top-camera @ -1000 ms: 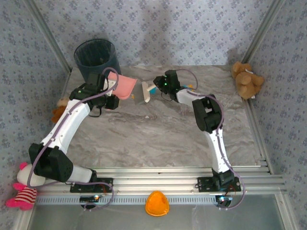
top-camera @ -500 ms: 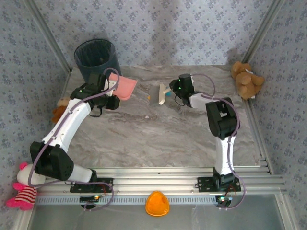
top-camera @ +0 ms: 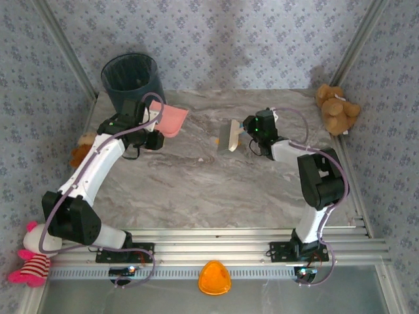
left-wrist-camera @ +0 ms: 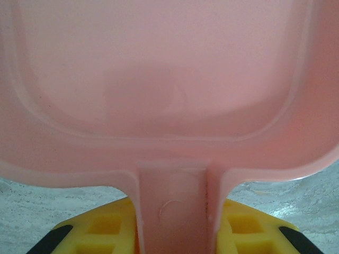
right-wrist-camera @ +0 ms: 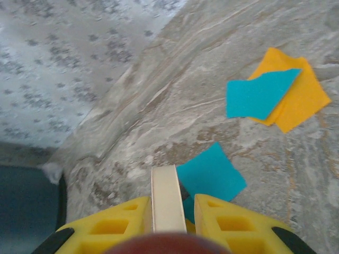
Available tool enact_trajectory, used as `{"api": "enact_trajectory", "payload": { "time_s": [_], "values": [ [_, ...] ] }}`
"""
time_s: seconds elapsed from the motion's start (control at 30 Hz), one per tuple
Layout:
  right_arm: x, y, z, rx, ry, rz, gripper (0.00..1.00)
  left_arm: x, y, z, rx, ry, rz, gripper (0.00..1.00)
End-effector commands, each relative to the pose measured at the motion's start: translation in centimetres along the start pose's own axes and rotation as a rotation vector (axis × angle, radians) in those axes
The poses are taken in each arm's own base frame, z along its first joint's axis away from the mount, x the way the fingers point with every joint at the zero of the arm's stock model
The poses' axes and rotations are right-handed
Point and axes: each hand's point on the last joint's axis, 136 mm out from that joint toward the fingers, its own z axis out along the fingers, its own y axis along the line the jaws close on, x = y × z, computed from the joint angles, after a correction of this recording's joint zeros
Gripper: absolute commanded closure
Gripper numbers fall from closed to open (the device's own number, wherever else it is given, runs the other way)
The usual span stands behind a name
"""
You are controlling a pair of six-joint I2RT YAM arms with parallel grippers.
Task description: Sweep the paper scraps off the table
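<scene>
Cyan scraps (right-wrist-camera: 211,174) two, orange scraps two

1. A flat cream strip (right-wrist-camera: 166,193) is held tight btw. the yellow fingers (right-wrist-camera: 114,225) of the right gripper (right-wrist-camera: 168,203), at the bottom.
2. One blue scrap (right-wrist-camera: 214,174) is seen on the table (right-wrist-camera: 153,106), just past the fingers, partly hidden by them.
3. At top rt., a 2nd blue scrap (right-wrist-camera: 259,95) is laid over an orange scrap (right-wrist-camera: 302,100).
4. A spotted wall (right-wrist-camera: 53,58) is seen top left.
</scene>
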Motion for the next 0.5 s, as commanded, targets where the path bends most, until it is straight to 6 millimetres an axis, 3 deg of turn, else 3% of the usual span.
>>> {"api": "enact_trajectory", "payload": {
  "time_s": [0.0, 0.1, 0.17, 0.47],
  "values": [
    [-1.8, 4.9, -1.4, -0.231, 0.007, -0.055, 1.0, -0.4, -0.3, -0.5, 0.02, -0.007, 0.006, 1.0],
    [-2.8, 6.8, -2.6, -0.288, 0.003, -0.109, 1.0, -0.4, -0.3, -0.5, 0.02, -0.009, 0.006, 1.0],
    [-3.6, 7.1, -3.3, -0.28, -0.013, -0.137, 1.0, -0.3, -0.2, -0.4, 0.016, -0.005, 0.007, 1.0],
    [-9.0, 4.1, -5.3, -0.162, -0.108, -0.233, 1.0, -0.3, -0.2, -0.4, 0.012, -0.001, 0.012, 1.0]
  ]
}}
